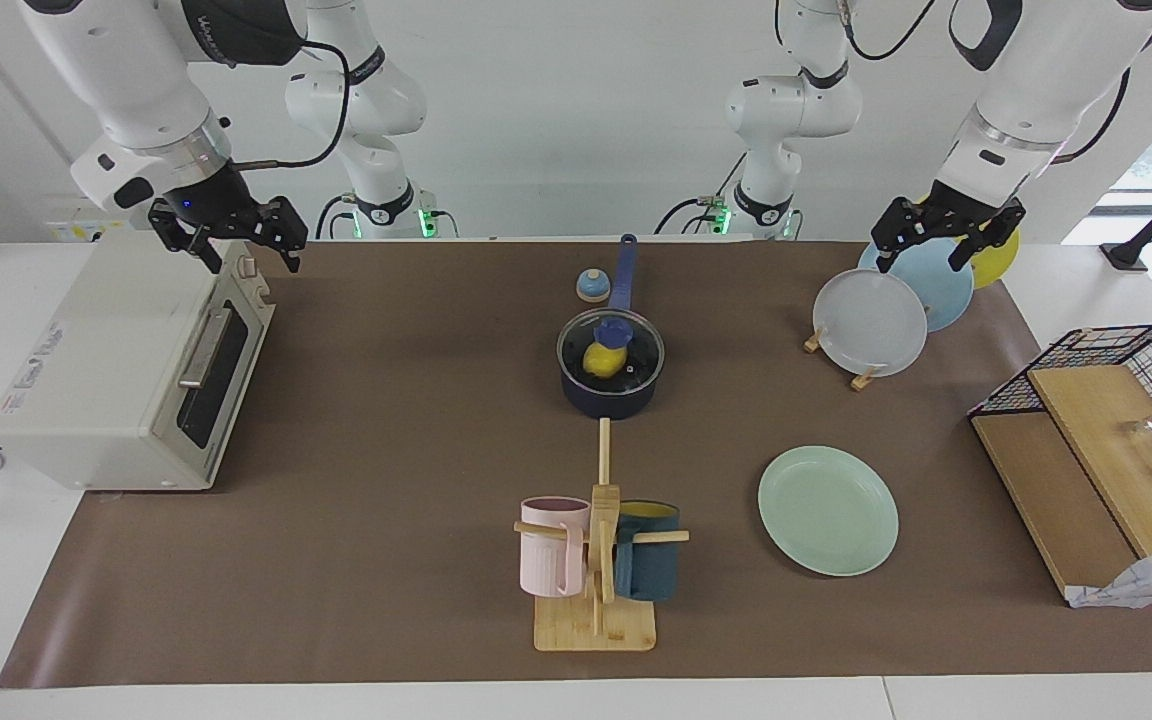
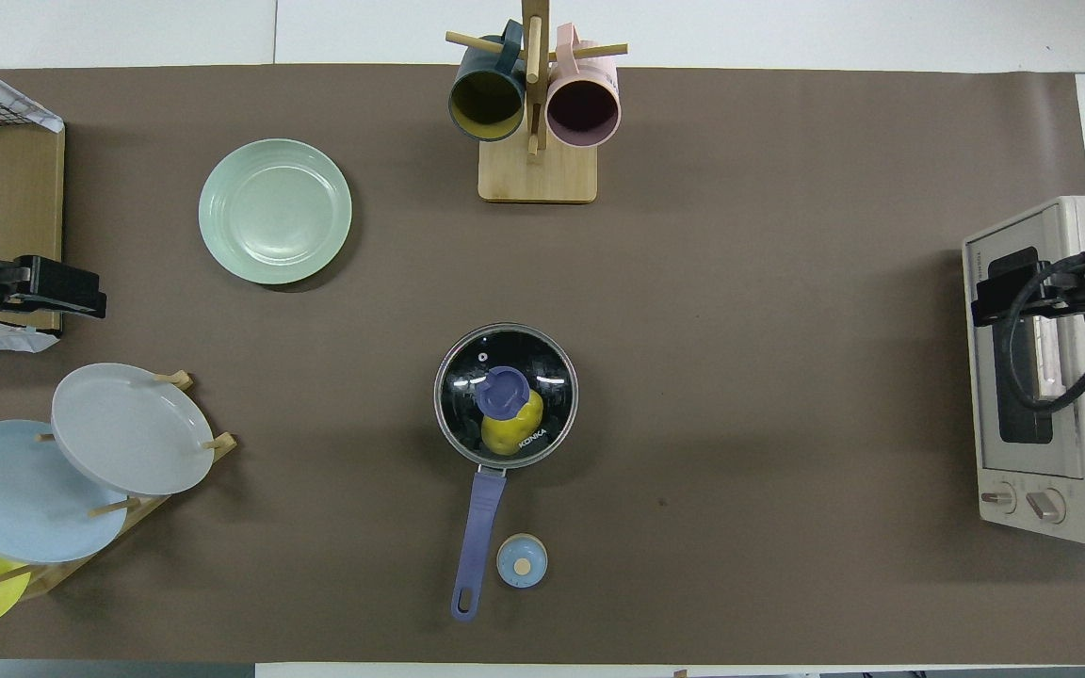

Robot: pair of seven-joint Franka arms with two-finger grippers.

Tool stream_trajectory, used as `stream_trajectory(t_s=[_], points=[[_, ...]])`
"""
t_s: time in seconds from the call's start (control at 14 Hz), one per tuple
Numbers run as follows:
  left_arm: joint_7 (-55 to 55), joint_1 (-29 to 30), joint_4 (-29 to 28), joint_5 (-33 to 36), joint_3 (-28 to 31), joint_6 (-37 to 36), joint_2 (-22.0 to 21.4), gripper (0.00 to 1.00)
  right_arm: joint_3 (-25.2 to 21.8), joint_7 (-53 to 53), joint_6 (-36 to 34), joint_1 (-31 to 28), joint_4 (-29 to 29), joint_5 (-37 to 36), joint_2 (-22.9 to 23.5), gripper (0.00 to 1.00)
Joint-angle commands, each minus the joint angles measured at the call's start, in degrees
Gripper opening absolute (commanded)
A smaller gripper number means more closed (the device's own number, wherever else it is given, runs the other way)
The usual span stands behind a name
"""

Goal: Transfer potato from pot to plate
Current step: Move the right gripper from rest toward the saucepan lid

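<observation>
The dark navy pot (image 1: pixel 608 400) stands at the middle of the table, its long blue handle pointing toward the robots. A glass lid with a blue knob (image 1: pixel 615 329) rests on it. The yellow potato (image 1: pixel 599 361) lies inside and shows through the glass; it also shows in the overhead view (image 2: pixel 514 431). The mint-green plate (image 1: pixel 828 510) lies bare, farther from the robots than the pot, toward the left arm's end. My left gripper (image 1: pixel 922 260) hangs open and empty near the plate rack. My right gripper (image 1: pixel 252 258) hangs open and empty over the toaster oven.
A rack (image 1: pixel 871 322) with grey, light blue and yellow plates stands near the left arm. A toaster oven (image 1: pixel 116 390) is at the right arm's end. A mug tree (image 1: pixel 596 560) holds two mugs. A small blue round object (image 1: pixel 592 286) lies beside the pot handle. A wire basket (image 1: pixel 1126 400) stands by wooden boards.
</observation>
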Motion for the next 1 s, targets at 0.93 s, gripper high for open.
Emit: stream_trajectory(t_s=[0.93], points=[[0.1,-0.4,-1.4,-0.6,0.7,0.4,-1.4,1.0,1.5,4.1,-2.1,5.9,12.6,0.9,7.8,1.0]])
